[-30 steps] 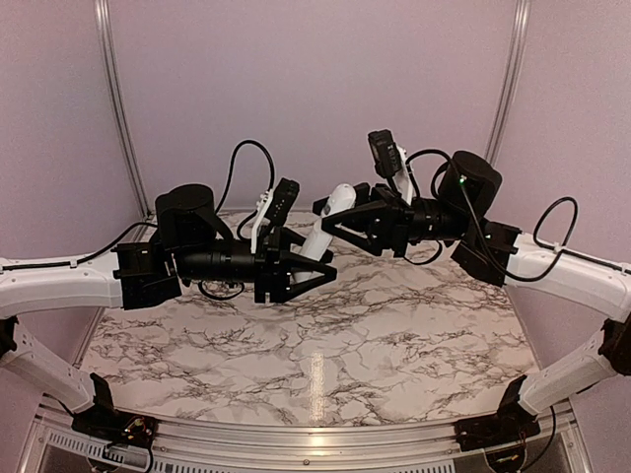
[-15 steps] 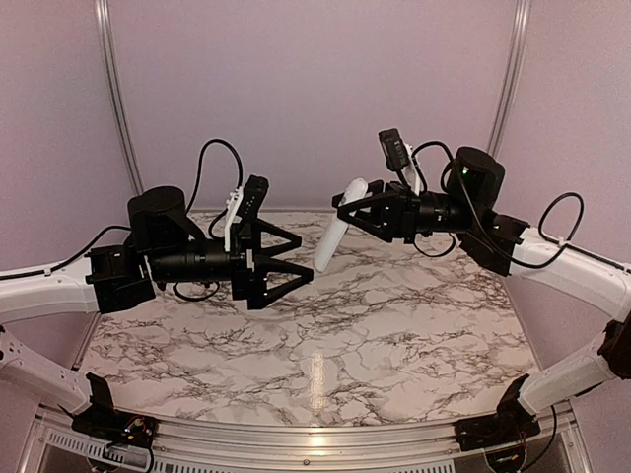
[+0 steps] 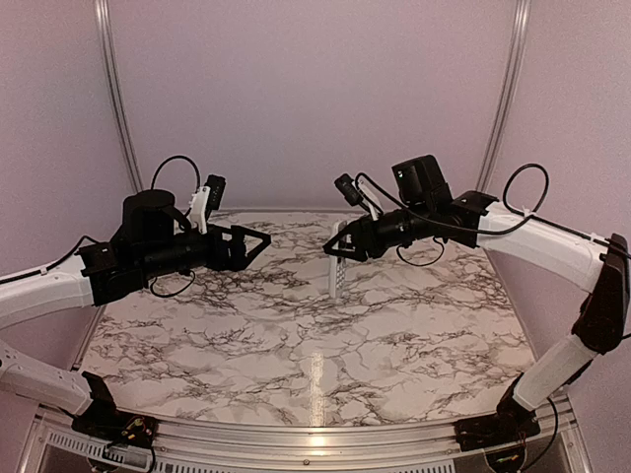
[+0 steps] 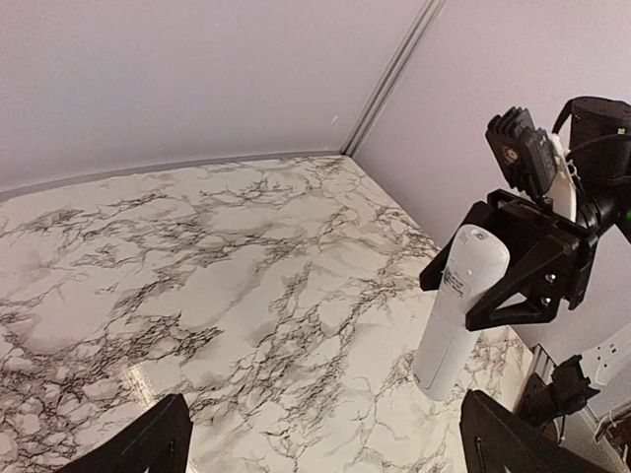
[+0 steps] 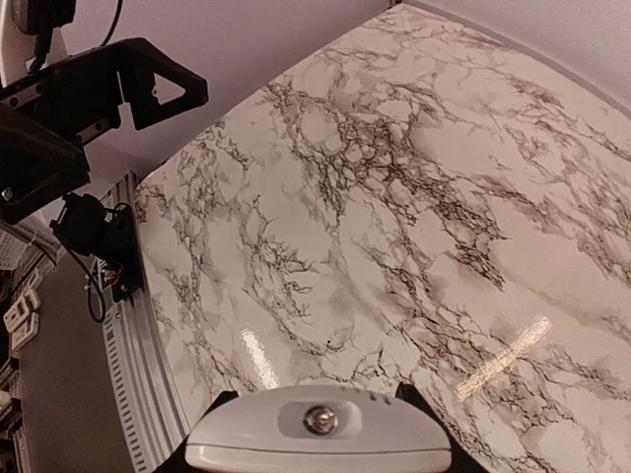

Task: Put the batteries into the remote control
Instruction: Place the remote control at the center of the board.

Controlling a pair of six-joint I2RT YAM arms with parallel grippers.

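The white remote control (image 3: 338, 273) hangs nearly upright above the marble table, and my right gripper (image 3: 342, 248) is shut on its upper end. In the left wrist view the remote control (image 4: 456, 315) shows its plain back, gripped near the top by the right gripper (image 4: 523, 261). In the right wrist view its rounded end (image 5: 317, 431), with a small emitter bulb, fills the space between the right gripper's jaws. My left gripper (image 3: 252, 248) stands open and empty to the left, well apart from the remote; its fingertips (image 4: 148, 443) frame bare table. The batteries are out of view.
The marble tabletop (image 3: 325, 345) lies under both arms. Pale walls with metal corner posts (image 3: 508, 89) close off the back and sides. A metal rail (image 3: 296, 434) runs along the near edge, with cables beside the arm bases.
My left gripper has opened wide, let go of the remote and drawn back to the left. The right arm has swung the remote to hang nearly upright.
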